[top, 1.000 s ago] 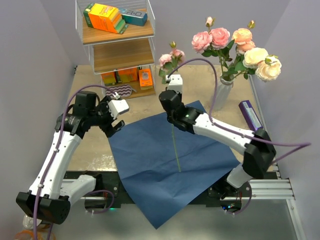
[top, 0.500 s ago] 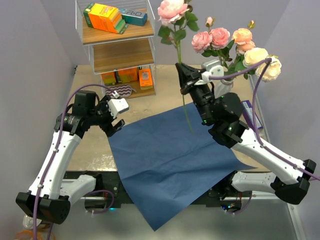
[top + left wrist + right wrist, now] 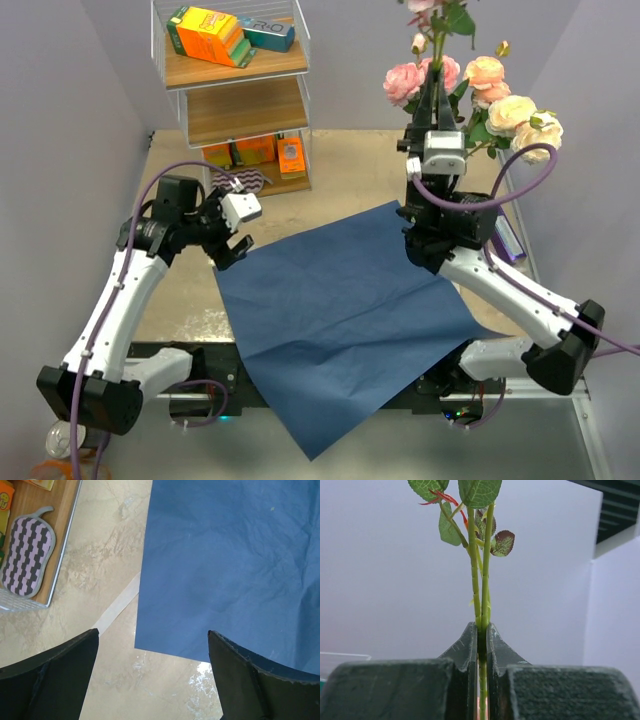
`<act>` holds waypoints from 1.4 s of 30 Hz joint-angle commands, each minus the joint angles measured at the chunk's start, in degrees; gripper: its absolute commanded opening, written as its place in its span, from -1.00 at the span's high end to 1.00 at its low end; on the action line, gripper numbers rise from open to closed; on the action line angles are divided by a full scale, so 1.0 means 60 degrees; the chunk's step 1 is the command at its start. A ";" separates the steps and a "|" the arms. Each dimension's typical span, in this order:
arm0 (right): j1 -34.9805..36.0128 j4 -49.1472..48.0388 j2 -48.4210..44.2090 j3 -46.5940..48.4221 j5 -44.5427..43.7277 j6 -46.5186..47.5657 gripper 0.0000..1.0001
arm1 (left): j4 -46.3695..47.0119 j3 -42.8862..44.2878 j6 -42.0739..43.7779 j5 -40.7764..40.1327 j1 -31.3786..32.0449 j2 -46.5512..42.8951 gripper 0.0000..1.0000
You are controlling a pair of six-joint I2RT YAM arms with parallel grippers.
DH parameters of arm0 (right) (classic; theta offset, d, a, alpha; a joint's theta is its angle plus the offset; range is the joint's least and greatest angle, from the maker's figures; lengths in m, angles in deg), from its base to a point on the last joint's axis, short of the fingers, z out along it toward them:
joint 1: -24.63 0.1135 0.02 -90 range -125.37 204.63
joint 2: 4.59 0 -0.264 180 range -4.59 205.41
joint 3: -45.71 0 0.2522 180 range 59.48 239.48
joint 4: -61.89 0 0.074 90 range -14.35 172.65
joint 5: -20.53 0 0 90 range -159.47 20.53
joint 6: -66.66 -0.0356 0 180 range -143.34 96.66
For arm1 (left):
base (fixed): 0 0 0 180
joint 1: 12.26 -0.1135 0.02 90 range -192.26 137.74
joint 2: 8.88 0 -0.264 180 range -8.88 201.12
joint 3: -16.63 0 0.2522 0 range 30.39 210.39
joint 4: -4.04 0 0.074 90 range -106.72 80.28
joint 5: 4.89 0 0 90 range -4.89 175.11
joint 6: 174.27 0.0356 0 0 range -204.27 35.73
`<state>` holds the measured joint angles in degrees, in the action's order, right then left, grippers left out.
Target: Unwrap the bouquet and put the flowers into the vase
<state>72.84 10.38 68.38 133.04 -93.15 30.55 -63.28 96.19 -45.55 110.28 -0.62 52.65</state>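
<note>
1. One held stem (image 3: pixel 486 570) stands upright in the right gripper (image 3: pixel 481 630), whose fingers are pressed tight against it. Above the fingers two thin green stalks run side by side. I cannot tell whether they join lower down.
2. From overhead, the right gripper points straight up at the far right of the desk (image 3: pixel 340 175). The stem rises out of it, and its pink bloom is cut off by the top edge.
3. Just behind that gripper stand the other flowers (image 3: pixel 512 112): six open blooms (two pink, two peach, two cream) and three buds. One pink bloom is partly covered by the gripper.
4. The vase is hidden behind the right arm.
5. One sheet of blue paper (image 3: pixel 340 310) lies spread flat on the desk. Its near corner hangs past the desk's edge.
6. The left gripper (image 3: pixel 232 248) hovers above the paper's left edge, well apart from the flowers. Its jaws are spread wide and hold nothing.
7. One beige strip (image 3: pixel 117 611) lies on the desk, running up to the paper's edge.
</note>
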 commanded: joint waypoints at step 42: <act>-0.4797 -0.4971 0.2635 0.0969 -0.1867 -0.2258 1.00 | 0.0401 0.1953 0.0520 0.0596 -0.0065 0.2839 -0.87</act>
<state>44.16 0.96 88.16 141.34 -100.69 16.65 -61.44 106.57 -42.62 113.23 -0.62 69.88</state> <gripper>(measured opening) 0.044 0.938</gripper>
